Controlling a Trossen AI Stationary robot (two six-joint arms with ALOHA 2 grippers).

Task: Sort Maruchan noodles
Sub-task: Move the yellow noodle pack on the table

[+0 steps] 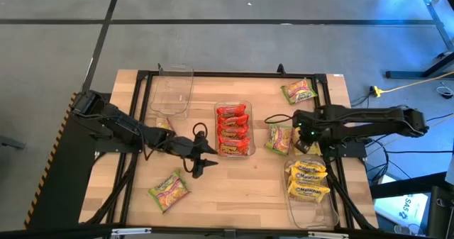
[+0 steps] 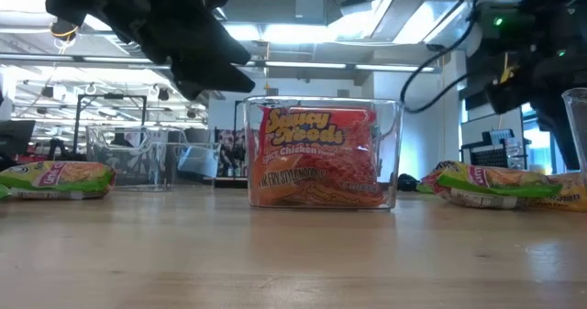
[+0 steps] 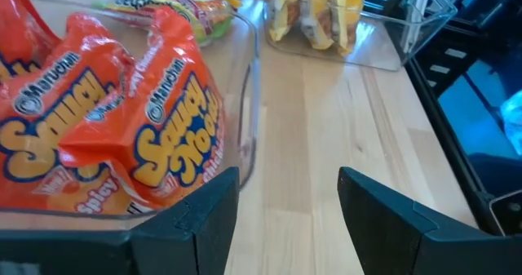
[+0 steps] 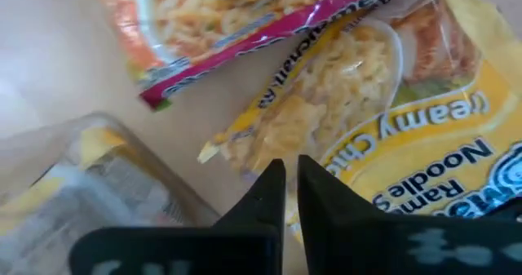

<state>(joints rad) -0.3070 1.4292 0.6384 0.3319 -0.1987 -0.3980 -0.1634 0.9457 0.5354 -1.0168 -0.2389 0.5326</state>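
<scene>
On the wooden table (image 1: 234, 186), going left to right: one green crinkly ramen packet (image 1: 169, 190) is lying flat near the front left, apart from everything else. Behind it, an empty clear plastic rectangular tray (image 1: 172, 91) is sitting at the back left. The left gripper (image 1: 208, 159) is hovering just left of the middle clear tray (image 1: 235, 130), fingers spread apart with nothing between them; the left wrist view is showing bare wood in the gap and that tray's wall just beside one finger.

Red Maruchan packets (image 1: 233, 129) are filling the middle tray, stacked in a row; the low view is showing one standing upright against its front wall (image 2: 321, 158).

Right of that, a second green packet (image 1: 279, 139) is lying on the wood, and a third green packet (image 1: 299, 91) is lying further back near the table's rear edge. The right gripper (image 1: 302, 142) is sitting over the spot just right of the second green packet. Its fingers are pinched together; the right wrist view is showing their tips over a yellow creamy-chicken packet (image 4: 391, 136), but whether they are actually clamping its film, I cannot tell.

Front right, a third clear tray (image 1: 312, 214) is holding yellow packets (image 1: 308, 180) standing on edge in a row at its back end.
</scene>
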